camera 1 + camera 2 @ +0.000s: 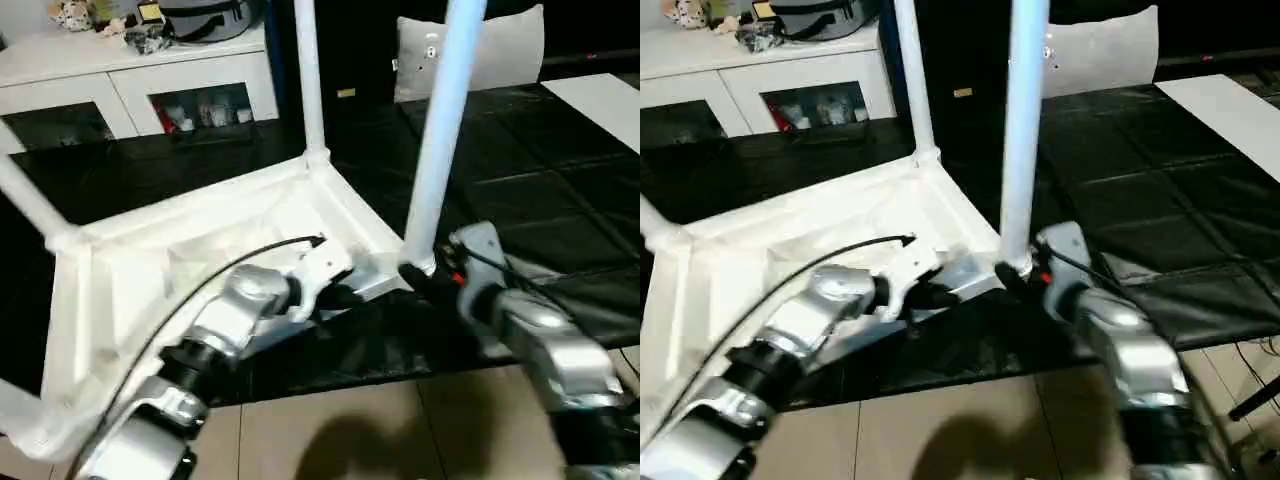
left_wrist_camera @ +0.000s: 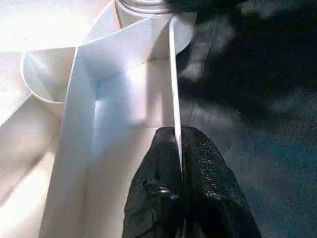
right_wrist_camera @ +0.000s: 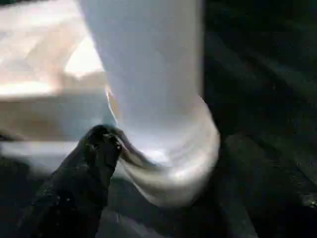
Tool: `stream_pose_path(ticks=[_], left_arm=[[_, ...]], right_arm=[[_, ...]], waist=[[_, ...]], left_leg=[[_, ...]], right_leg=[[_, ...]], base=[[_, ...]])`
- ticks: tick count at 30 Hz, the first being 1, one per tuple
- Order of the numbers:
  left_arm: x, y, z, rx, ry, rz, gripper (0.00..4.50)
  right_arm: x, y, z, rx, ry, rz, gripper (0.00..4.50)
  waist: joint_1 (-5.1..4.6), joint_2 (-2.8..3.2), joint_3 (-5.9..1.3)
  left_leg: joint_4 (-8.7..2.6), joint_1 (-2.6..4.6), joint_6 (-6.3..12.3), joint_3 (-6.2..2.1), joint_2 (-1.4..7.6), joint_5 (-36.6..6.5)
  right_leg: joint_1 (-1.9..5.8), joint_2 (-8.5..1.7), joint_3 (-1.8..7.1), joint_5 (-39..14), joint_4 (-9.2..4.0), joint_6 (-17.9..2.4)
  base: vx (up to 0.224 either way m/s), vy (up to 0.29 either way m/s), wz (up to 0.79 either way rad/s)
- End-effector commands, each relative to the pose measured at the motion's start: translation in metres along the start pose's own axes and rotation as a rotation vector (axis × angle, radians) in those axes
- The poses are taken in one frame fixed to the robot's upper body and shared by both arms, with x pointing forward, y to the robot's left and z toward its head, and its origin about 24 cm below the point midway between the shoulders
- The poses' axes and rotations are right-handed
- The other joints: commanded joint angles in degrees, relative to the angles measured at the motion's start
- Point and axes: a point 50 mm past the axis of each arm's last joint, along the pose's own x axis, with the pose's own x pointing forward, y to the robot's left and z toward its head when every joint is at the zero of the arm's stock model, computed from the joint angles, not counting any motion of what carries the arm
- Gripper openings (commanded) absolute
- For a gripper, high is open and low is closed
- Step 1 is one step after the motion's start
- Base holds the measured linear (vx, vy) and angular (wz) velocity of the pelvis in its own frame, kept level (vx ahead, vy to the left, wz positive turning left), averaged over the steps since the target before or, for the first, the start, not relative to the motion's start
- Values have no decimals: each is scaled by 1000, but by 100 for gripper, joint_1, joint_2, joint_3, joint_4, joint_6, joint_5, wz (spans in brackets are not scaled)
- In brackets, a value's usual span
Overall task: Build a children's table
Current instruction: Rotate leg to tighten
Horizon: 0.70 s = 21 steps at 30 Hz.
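Small all-white plastic children's table [image 1: 200,240]: inverted on black-covered table top [image 1: 560,190], legs up. Left hand [image 2: 177,163] clamped on thin rim wall. Right hand [image 1: 432,280] at base of long round white leg [image 1: 440,140]; fingers apart. Risk: half-seated leg tips from corner socket. White glass-door cabinet [image 1: 130,85]: small items inside, unidentifiable.
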Motion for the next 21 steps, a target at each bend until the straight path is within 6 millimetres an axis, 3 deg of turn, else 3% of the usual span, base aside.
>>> stream_pose_path(ticks=[1,4,5,10,11,14,21], left_arm=[[-6,0,-2,65,17,-51,0],[-8,-1,-3,76,19,-66,0],[-11,-2,-4,96,24,-95,0],[-17,-7,-10,129,40,-177,0],[-18,-9,-11,133,44,-201,0],[-21,-16,-13,131,46,-288,0],[-23,-18,-13,138,48,-325,0]], right_arm=[[-8,-3,7,-34,-15,72,413],[-12,-6,8,-47,-10,81,432],[-19,-9,8,-82,1,114,446],[-32,-10,10,-129,8,230,446],[-35,-9,11,-132,2,261,421],[-40,-1,14,-119,-26,381,408],[-41,8,15,-108,-49,475,332]], waist=[[49,-124,-347],[90,-126,-353],[121,-156,-357],[183,-157,-356],[201,-147,-350],[265,-148,-348],[327,-154,-342]], left_leg=[[-353,-59,586,4,110,-882],[-343,-55,606,10,122,-784],[-341,-52,621,10,126,-770],[-332,-49,704,21,147,-735],[-334,-40,723,24,156,-774],[-342,-32,711,23,181,-811],[-350,-22,625,28,176,-861]], right_leg=[[380,-308,231,-1933,-408,-730],[375,-307,238,-1822,-388,-781],[382,-319,239,-1813,-379,-796],[375,-325,249,-1774,-365,-833],[360,-323,250,-1834,-371,-841],[359,-334,264,-1889,-359,-840],[339,-323,266,-2020,-375,-812]], base=[[0,0,0],[0,0,0],[0,0,0],[0,0,0],[0,0,0],[0,0,0],[0,0,0]])
